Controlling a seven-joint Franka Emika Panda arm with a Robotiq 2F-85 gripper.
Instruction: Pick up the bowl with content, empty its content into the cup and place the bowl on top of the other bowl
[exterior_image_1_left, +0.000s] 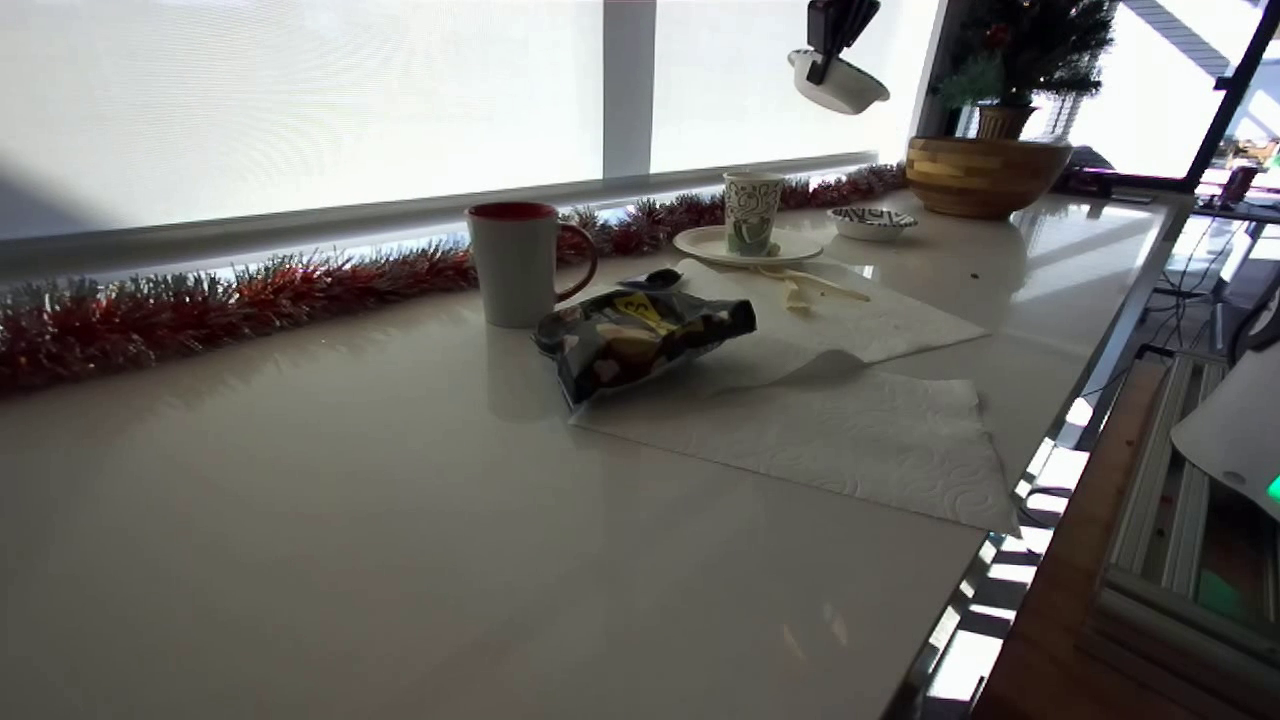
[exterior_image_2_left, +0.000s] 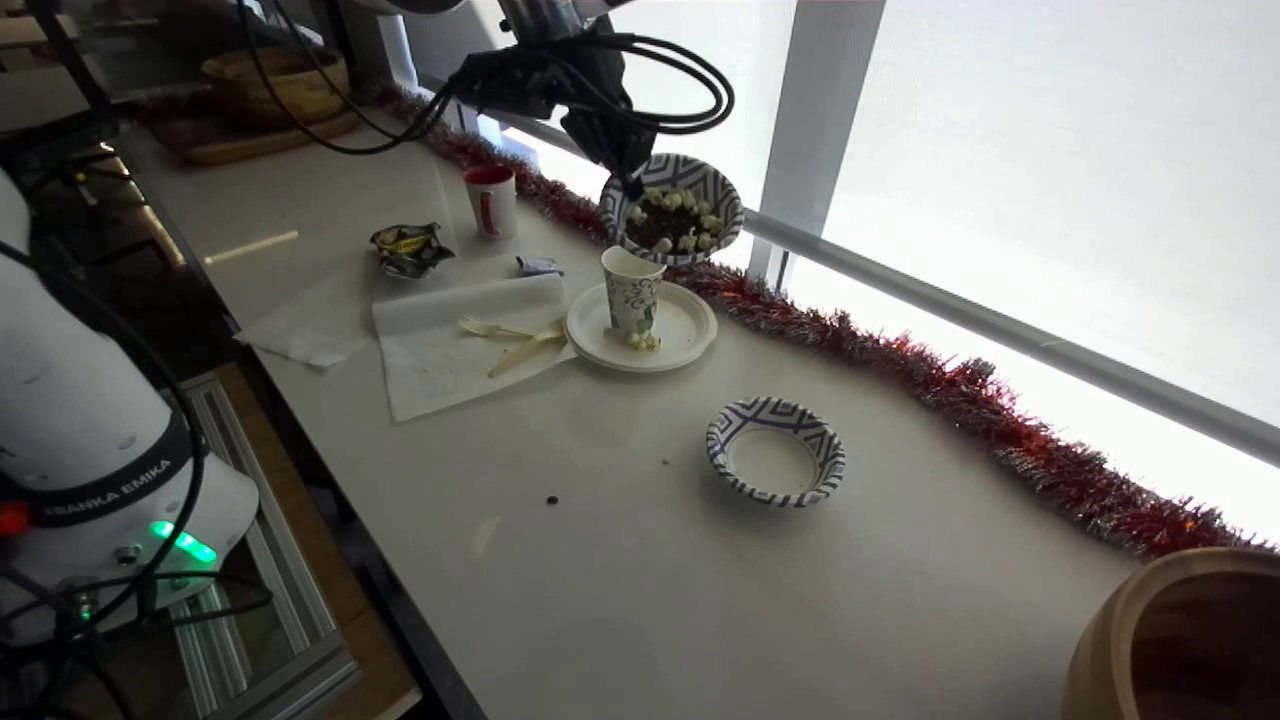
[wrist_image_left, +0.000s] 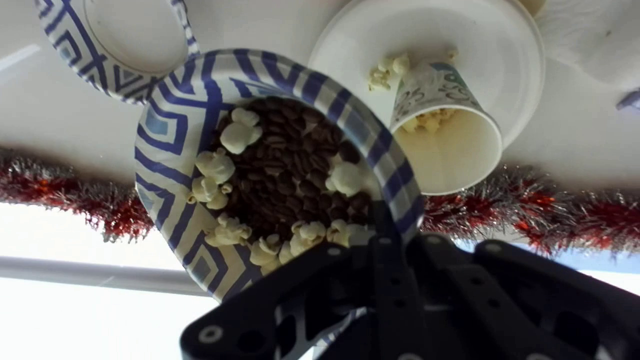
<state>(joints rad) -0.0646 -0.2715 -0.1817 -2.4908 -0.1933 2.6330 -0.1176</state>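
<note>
Bench (exterior_image_2_left: 600, 600), white and glossy, bearing all that follows save the gripper and its load; tinsel garland (exterior_image_2_left: 900, 355), red and silver, laid along one long edge; paper towels (exterior_image_2_left: 470, 300), white, spread out, one with a raised fold; wooden bowl (exterior_image_1_left: 985, 175), striped, standing at the far end in an exterior view; gripper (wrist_image_left: 404, 240), black, clenched on the rim of the bowl with content (wrist_image_left: 175, 145); plate (exterior_image_2_left: 690, 335), white, round, lying near the garland.

Bowl with content, plain white outside, blue geometric pattern within, held aloft by that rim, tilted, near the cup (exterior_image_2_left: 632, 300) and higher than it; whether any part stands directly over the cup's mouth cannot be told; other bowl (exterior_image_2_left: 775, 460), matching pattern, upright, near the plate; mug (exterior_image_1_left: 510, 265), white, red inside, red handle, upright; cup, pale, scroll and leaf print, upright on the plate, popcorn (wrist_image_left: 430, 121) visible inside it in the wrist view; packet (exterior_image_1_left: 640, 340), black with yellow label, near the mug; fork (exterior_image_2_left: 480, 327) and second pale utensil (exterior_image_2_left: 520, 355), lying on a paper towel.

Popcorn, further pieces in the held bowl, others on the plate beside the cup's foot; brown beans (wrist_image_left: 290, 170), massed in the held bowl, popcorn mostly around their edge.
</note>
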